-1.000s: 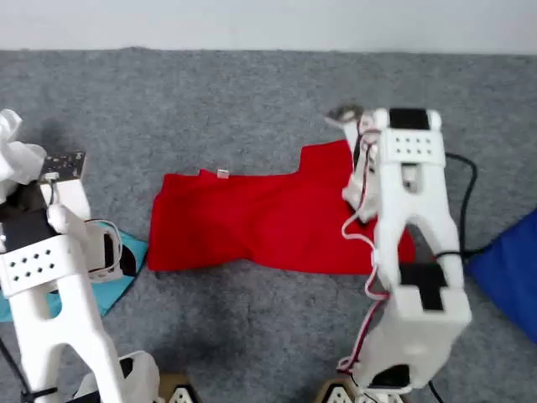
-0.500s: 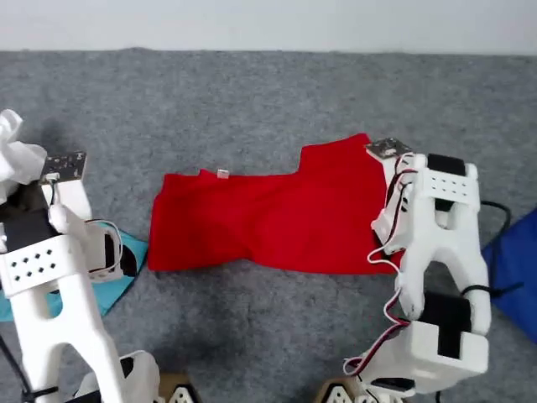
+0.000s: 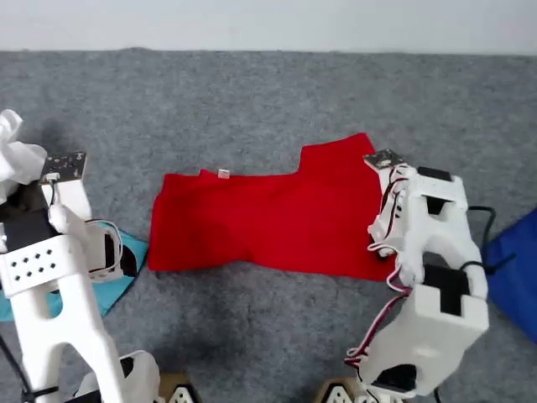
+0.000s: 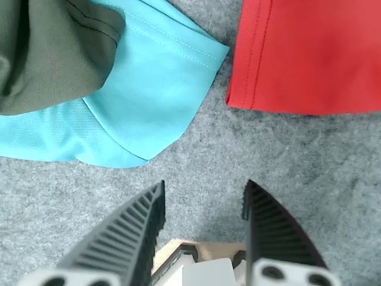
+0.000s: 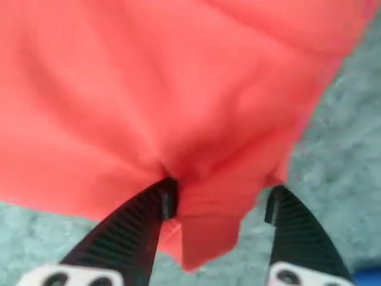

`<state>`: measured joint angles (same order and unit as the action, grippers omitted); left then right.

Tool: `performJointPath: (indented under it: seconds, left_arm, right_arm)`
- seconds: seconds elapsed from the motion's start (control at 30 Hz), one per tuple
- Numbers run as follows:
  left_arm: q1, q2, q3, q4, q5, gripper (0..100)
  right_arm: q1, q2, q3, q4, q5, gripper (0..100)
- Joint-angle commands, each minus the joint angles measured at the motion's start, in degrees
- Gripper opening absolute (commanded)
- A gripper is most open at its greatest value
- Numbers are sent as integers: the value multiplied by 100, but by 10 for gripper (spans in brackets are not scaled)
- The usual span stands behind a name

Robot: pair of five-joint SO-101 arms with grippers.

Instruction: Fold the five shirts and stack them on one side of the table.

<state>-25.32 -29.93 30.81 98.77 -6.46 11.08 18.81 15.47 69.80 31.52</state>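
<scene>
A red shirt (image 3: 268, 222) lies spread flat in the middle of the grey carpeted table. My right arm (image 3: 424, 227) stands over its right edge. My right gripper (image 5: 220, 196) is open and pressed down on the red shirt (image 5: 149, 89), with a pucker of cloth at one fingertip (image 5: 166, 193) and a flap of the hem between the fingers. My left gripper (image 4: 202, 196) is open and holds nothing, hovering over bare carpet just short of a teal shirt (image 4: 119, 101) and the red shirt's corner (image 4: 309, 53). A dark olive shirt (image 4: 47, 53) lies on the teal one.
A blue shirt (image 3: 516, 269) lies at the table's right edge, close to the right arm. The teal shirt (image 3: 126, 260) peeks out under my left arm (image 3: 50, 252). White crumpled cloth (image 3: 13, 151) sits at the far left. Open carpet stretches behind the red shirt.
The right arm has pulled back from the red shirt's far right sleeve to its near right edge, then come down onto the cloth. The left arm and the shirt have stayed put.
</scene>
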Motion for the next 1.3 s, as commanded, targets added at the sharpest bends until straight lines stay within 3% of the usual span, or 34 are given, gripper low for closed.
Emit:
performJointPath:
  seconds: [0.0,0.1,0.47,0.6,0.83,1.03,1.13,1.27]
  left_arm:
    - [-9,-167,-13,193,-88,202]
    - [-9,-167,-4,193,-88,202]
    - [-9,-167,-4,193,-88,202]
    - [-9,-167,-4,193,-88,202]
    - [9,-167,-4,193,-88,202]
    - [18,-167,-4,193,-88,202]
    - [26,-167,-4,193,-88,202]
    - [26,-158,-48,193,-88,202]
  right_arm:
    - [101,224,-519,119,62,141]
    - [92,215,-747,242,53,0]
    - [163,207,-809,866,97,9]
    - [681,207,-809,1103,141,9]
    - [1701,-303,-782,1200,1231,9]
    - [1886,-611,-782,1640,1855,13]
    - [1886,-611,-782,1666,1855,75]
    - [1912,-655,-809,1727,1881,290]
